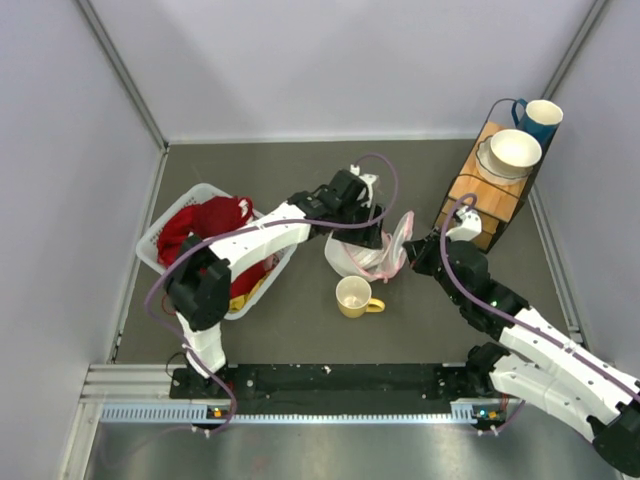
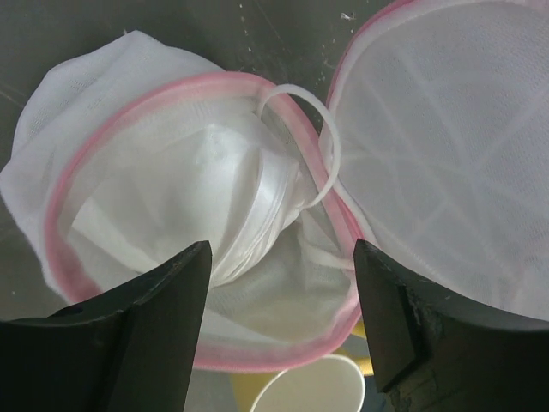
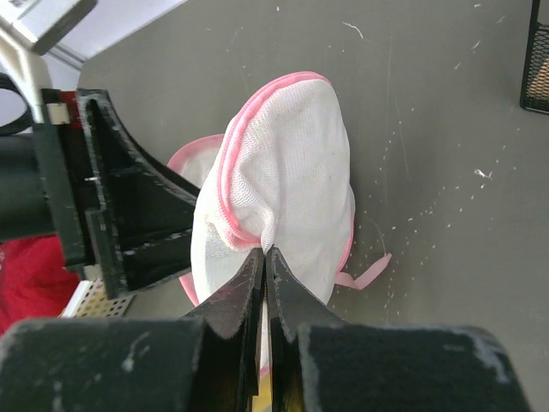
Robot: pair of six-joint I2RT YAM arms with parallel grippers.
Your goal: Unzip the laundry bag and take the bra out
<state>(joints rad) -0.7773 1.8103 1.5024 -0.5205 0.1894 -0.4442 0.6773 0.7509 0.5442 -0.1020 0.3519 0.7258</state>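
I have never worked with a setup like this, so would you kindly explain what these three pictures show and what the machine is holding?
These are two robot arms bolted to a table edge. One picture looks down from above; the other two come from cameras on each wrist. The right pincer is shut on the mesh of the laundry bag, lifting its flap. The left pincer hangs open over the unzipped bag, where the white bra lies inside, not gripped. Also on the table are a yellow mug, a white basket of red and yellow clothes, and a wooden rack carrying a bowl and a blue mug.
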